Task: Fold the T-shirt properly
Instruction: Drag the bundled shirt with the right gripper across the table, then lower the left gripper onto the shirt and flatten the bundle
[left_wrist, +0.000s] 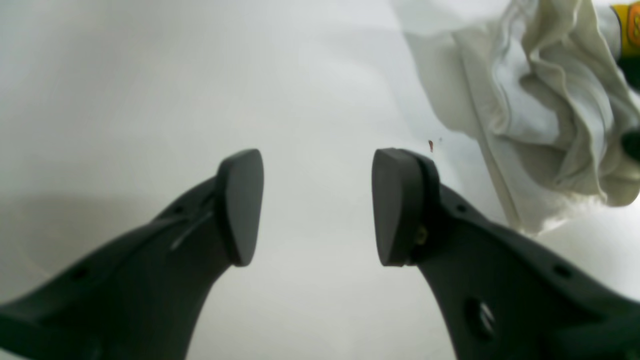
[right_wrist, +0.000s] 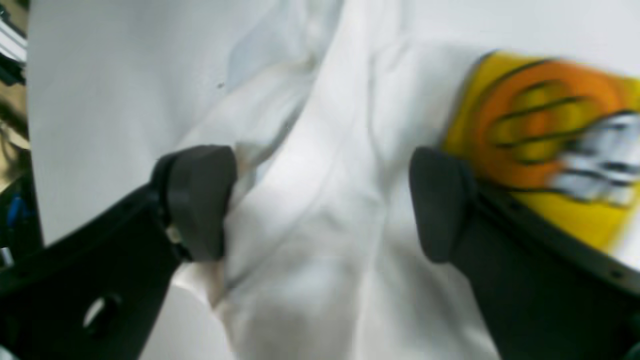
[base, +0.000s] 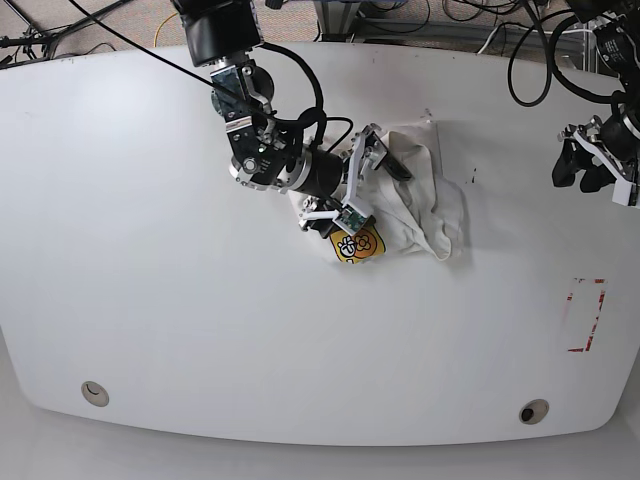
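The right gripper (right_wrist: 320, 202) hangs over the crumpled T-shirt (base: 415, 195) with fingers apart — the left gripper (left_wrist: 317, 205), fingers apart too, over bare table (base: 150, 250).

Base view: T-shirt (base: 418, 197) lies bunched on the table (base: 150, 250), a bit right of centre and toward the far edge. Right gripper (base: 375, 170) is over the shirt's left part, its arm reaching in from the far left. Graphic (base: 358, 243) sits at the shirt's near-left corner. Left gripper (base: 590, 165) is at the table's right edge, well apart from the shirt. Tape outline (base: 585, 315) lies on the table nearer the front, below left gripper. Two holes (base: 94, 392) near the front edge, one L, one R.
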